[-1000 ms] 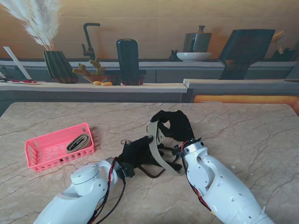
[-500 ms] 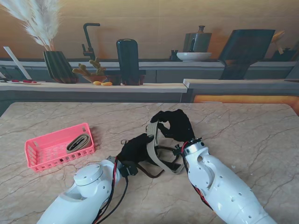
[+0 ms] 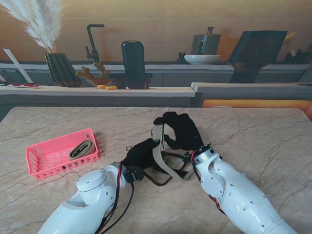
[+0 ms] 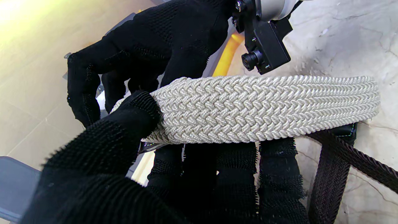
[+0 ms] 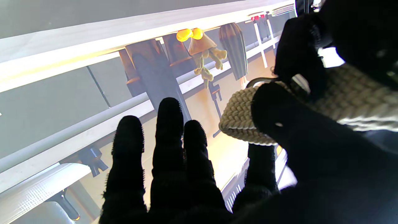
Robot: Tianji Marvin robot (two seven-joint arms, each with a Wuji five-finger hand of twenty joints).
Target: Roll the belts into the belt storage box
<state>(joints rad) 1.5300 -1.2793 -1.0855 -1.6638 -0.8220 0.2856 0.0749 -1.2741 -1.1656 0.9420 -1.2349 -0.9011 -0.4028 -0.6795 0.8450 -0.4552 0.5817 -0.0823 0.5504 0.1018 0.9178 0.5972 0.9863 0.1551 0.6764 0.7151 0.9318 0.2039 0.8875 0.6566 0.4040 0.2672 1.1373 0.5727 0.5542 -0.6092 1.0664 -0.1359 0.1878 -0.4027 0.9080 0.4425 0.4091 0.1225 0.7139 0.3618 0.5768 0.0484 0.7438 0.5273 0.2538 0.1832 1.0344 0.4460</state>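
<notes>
Cream belt [image 3: 158, 148]: flat braided webbing, basket-weave pattern, pale off-white; clear close up in the left wrist view [image 4: 248, 109]. It runs from the right hand [image 3: 179, 129] down toward me past the left hand [image 3: 141, 153], mid-surface, with its far end lifted off the marble surface [image 3: 253, 131]. Right hand pinches that end, thumb over the braid, other fingers [image 5: 169, 130] stretched out straight & not on the belt; the belt end [image 5: 239, 115] looks folded or looped there. Left hand holds the belt w/ thumb [image 4: 130, 118] pressed on the top face & fingers under it.

Dark brown belt [image 3: 163, 179]: thinner woven strap, lies loose on the surface under & beside both hands; a stretch of it [image 4: 329, 180] passes just beside the left fingers.

Pink storage box [image 3: 41, 168]: slotted plastic basket, left of the arms, well apart from the hands. Inside it a taupe belt [image 3: 81, 149] lies as a flattened loop.

Hard to tell: buckle of the cream belt mostly hidden by the right hand, only a metal edge shows in the right wrist view. Dark belt's full path hidden by hands & arms. Both gloves black, so finger outlines merge in the stand view.
</notes>
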